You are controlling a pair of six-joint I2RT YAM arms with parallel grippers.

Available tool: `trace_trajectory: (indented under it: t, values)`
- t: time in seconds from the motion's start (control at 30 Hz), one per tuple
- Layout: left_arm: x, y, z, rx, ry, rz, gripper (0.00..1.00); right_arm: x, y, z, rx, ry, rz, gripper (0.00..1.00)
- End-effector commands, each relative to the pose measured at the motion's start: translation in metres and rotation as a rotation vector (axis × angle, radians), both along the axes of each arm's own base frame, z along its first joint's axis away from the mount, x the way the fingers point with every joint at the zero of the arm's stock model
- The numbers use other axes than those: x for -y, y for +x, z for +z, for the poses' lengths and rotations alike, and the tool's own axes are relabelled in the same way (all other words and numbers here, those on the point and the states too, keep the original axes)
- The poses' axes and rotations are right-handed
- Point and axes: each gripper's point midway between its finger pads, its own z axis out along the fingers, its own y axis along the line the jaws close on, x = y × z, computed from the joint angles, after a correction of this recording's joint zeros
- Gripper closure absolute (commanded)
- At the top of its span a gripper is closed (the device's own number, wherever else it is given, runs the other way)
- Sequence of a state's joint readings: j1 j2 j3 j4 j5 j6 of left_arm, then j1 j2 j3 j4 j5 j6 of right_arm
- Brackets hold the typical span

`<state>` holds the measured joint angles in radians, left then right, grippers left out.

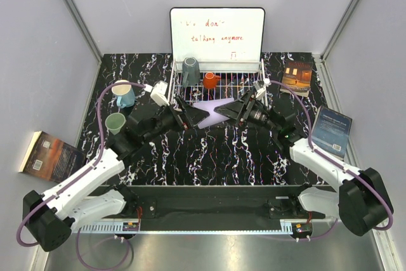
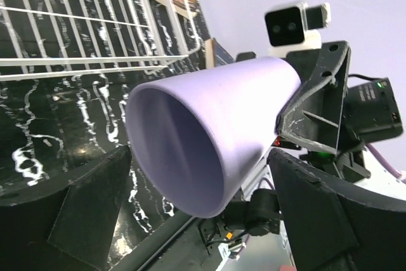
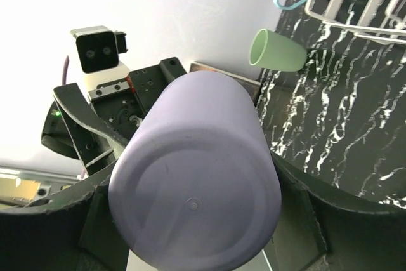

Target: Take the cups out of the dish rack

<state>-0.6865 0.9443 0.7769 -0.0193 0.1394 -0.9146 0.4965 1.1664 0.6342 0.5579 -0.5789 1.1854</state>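
Just in front of the white wire dish rack (image 1: 247, 84), clear of the black marbled worktop (image 1: 209, 157), the plain lilac plastic cup (image 1: 211, 106) hangs on its side between my two arms. The right end effector (image 1: 222, 111) looks clamped around its base end. The left end effector (image 1: 202, 113) has a finger on either side of the open mouth, but I cannot tell whether those fingers are pressing yet.

I read this as a handover to the left arm, since the light blue handled mug (image 1: 124, 95) and pale green cup (image 1: 115, 122) stand left of the rack. To do it well, I'd close the left firmly on the wall, well behind the rim, and confirm that hold. Only then would I release the right and back straight away.
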Motion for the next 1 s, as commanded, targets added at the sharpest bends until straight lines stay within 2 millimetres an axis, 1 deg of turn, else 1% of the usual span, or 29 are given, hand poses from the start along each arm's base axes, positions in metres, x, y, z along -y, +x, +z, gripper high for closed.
trace_trajectory:
  t: [0.0,0.07,0.1,0.17,0.2,0.23,0.3,0.33,0.4,0.43,0.47,0.53,0.57,0.6,0.63,0.7,0.73,0.8,0.83,0.87,0.9,0.93,0.97]
  values:
    - [0.011,-0.008,0.045,0.102,-0.100,-0.049,0.08,-0.003,-0.009,0.039,0.105,0.079,0.059,1.00]
    - [0.017,-0.009,0.045,0.098,-0.106,-0.070,0.11,-0.006,-0.012,0.042,0.110,0.083,0.087,1.00]
    - [0.020,-0.010,0.044,0.095,-0.111,-0.080,0.13,-0.008,-0.010,0.039,0.091,0.084,0.095,1.00]
    - [0.027,-0.014,0.045,0.096,-0.134,-0.106,0.21,-0.009,-0.013,0.042,0.100,0.112,0.119,1.00]
    - [0.031,-0.014,0.041,0.086,-0.134,-0.111,0.24,-0.010,-0.012,0.041,0.075,0.126,0.123,1.00]
    - [0.035,-0.017,0.044,0.096,-0.150,-0.125,0.30,-0.010,-0.013,0.042,0.086,0.144,0.129,1.00]
    - [0.040,-0.022,0.045,0.104,-0.165,-0.157,0.32,-0.011,-0.015,0.041,0.060,0.172,0.148,1.00]
    - [0.045,-0.026,0.048,0.117,-0.179,-0.176,0.34,-0.011,-0.018,0.044,0.077,0.193,0.160,1.00]
    - [0.048,-0.027,0.048,0.120,-0.181,-0.182,0.37,-0.011,-0.020,0.044,0.061,0.213,0.182,1.00]
    - [0.050,-0.026,0.046,0.114,-0.176,-0.184,0.41,-0.011,-0.022,0.046,0.071,0.220,0.189,1.00]
    - [0.051,-0.027,0.044,0.111,-0.174,-0.187,0.52,-0.011,-0.023,0.045,0.070,0.219,0.194,1.00]
    - [0.053,-0.028,0.044,0.112,-0.177,-0.191,0.61,-0.011,-0.024,0.045,0.070,0.218,0.195,1.00]
    - [0.054,-0.028,0.042,0.110,-0.176,-0.191,0.69,-0.010,-0.024,0.045,0.068,0.215,0.195,1.00]
    - [0.054,-0.028,0.040,0.107,-0.172,-0.191,0.86,-0.010,-0.026,0.046,0.081,0.208,0.195,1.00]
    - [0.054,-0.027,0.038,0.102,-0.165,-0.188,0.98,-0.010,-0.025,0.044,0.071,0.196,0.194,1.00]
    - [0.051,-0.025,0.038,0.098,-0.155,-0.168,1.00,-0.009,-0.028,0.044,0.089,0.177,0.192,1.00]
    - [0.050,-0.024,0.032,0.087,-0.131,-0.160,1.00,-0.010,-0.027,0.040,0.073,0.156,0.190,1.00]
    - [0.045,-0.022,0.035,0.093,-0.116,-0.132,1.00,-0.008,-0.029,0.041,0.102,0.132,0.186,0.99]
    - [0.042,-0.022,0.026,0.077,-0.073,-0.123,1.00,-0.009,-0.028,0.037,0.077,0.106,0.181,0.96]
    - [0.037,-0.017,0.031,0.084,-0.057,-0.092,1.00,-0.008,-0.028,0.037,0.079,0.093,0.173,0.94]
    - [0.033,-0.016,0.032,0.087,-0.034,-0.070,1.00,-0.006,-0.029,0.037,0.107,0.073,0.165,0.83]
    - [0.024,-0.015,0.017,0.055,0.050,-0.049,1.00,-0.006,-0.027,0.033,0.082,0.039,0.158,0.71]
    - [0.014,-0.006,0.025,0.067,0.079,0.020,1.00,-0.005,-0.023,0.031,0.120,-0.009,0.136,0.59]
